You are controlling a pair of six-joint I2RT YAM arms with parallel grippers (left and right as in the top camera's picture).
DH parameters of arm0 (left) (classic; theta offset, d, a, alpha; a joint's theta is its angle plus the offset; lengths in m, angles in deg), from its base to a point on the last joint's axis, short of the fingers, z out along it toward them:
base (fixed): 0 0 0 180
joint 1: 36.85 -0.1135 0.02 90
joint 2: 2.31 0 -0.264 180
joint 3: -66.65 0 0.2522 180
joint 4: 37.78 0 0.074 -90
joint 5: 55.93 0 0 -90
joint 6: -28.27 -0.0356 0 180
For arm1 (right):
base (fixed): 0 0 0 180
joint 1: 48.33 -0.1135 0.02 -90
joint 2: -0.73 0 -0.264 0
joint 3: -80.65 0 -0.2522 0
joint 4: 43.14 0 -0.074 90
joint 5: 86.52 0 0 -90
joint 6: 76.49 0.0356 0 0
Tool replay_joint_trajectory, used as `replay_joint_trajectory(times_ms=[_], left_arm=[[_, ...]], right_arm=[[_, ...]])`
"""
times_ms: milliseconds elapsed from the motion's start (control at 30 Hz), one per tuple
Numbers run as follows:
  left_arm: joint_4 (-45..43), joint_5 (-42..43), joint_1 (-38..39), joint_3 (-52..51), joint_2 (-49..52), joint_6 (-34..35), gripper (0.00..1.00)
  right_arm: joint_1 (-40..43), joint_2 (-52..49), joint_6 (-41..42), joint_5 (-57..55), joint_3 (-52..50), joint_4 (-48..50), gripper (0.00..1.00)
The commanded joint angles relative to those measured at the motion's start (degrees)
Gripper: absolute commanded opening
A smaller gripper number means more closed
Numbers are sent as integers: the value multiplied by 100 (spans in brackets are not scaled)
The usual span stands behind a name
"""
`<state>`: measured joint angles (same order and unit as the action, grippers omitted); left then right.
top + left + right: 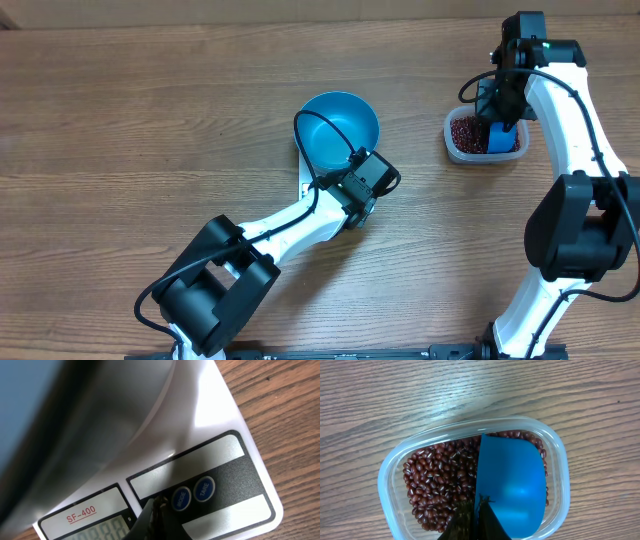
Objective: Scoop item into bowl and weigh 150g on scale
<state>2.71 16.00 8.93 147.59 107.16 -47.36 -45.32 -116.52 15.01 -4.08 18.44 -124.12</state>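
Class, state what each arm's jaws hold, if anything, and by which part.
Right jaws: the small blue scoop, gripped at its near end, over the clear plastic tub of red-brown beans. Left jaws: shut, holding nothing.

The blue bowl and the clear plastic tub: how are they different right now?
The blue bowl is round and opaque; the clear tub is a see-through rounded rectangle. The blue bowl looks empty, while the clear tub holds red-brown beans and a blue scoop. The blue bowl stands on the white scale; the clear tub sits straight on the wooden table. Both are upright and open-topped.
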Motion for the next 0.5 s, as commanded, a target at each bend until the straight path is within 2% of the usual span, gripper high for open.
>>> replay_joint_trajectory(times_ms=[0,267,467], left_arm=[[26,-52,0,-50,-315,-81,4],[57,-20,0,-42,-1163,28,4],[654,350,-33,-42,-1357,446,4]], right_arm=[[136,-271,0,-114,-184,74,4],[136,-271,0,-114,-184,72,4],[136,-271,0,-114,-184,72,4]])
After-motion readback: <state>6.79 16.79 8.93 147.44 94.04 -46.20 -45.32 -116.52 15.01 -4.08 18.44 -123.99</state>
